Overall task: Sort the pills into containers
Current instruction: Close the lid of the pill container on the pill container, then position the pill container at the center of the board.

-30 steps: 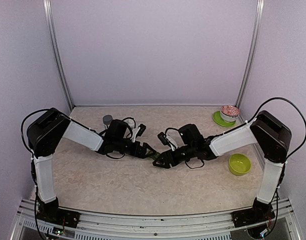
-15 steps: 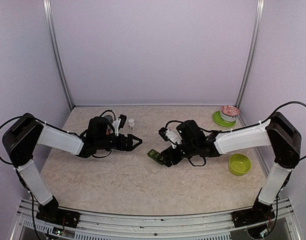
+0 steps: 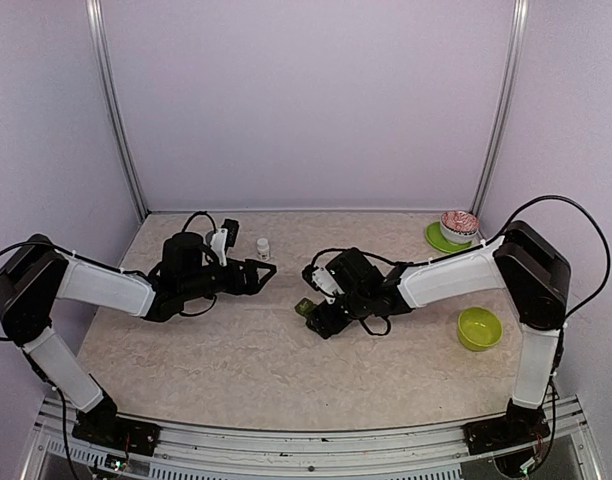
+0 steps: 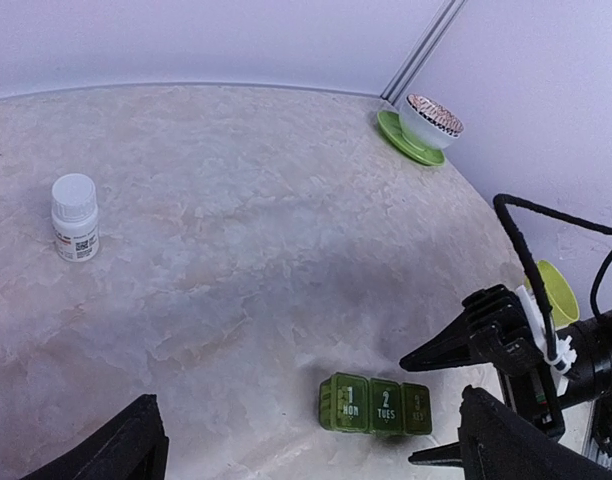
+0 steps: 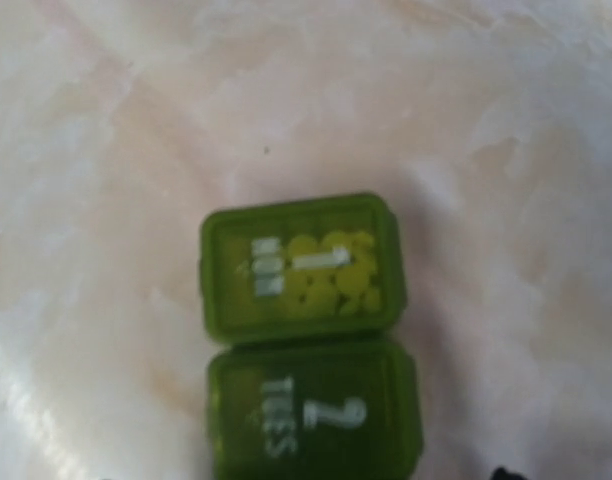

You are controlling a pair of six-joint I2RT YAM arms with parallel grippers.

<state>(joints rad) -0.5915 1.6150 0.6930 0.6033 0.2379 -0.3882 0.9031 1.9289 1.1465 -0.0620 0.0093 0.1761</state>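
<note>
The right end effector (image 3: 319,318) hangs low over the middle of the worktop (image 3: 226,350), its 2 fingers (image 4: 456,345) spread apart and gripping nothing. The left wrist view shows 1 finger on either side of the near end of the pill box (image 4: 374,405), each with a gap to it. I cannot tell whether the tips reach past that end or stop just short.

The pill box is a green strip of 3 compartments lying flat on the worktop with its lids shut. The first is marked 1 MON, the second 2 TUES, and the third is too faint to read. In the right wrist view, small yellow-green pills (image 5: 336,280) show through the lid of compartment 1.

The left end effector (image 3: 264,275) sits to the left of the box and well apart from it. Its jaws are at full spread and empty, pointing across the worktop toward the box and the right arm.

Behind it, a small white pill bottle (image 3: 263,246) with a white cap stands upright.

In the far right corner a patterned bowl (image 3: 459,224) rests on a green saucer (image 3: 436,240). A green bowl (image 3: 479,327) sits nearer, at the right edge.
</note>
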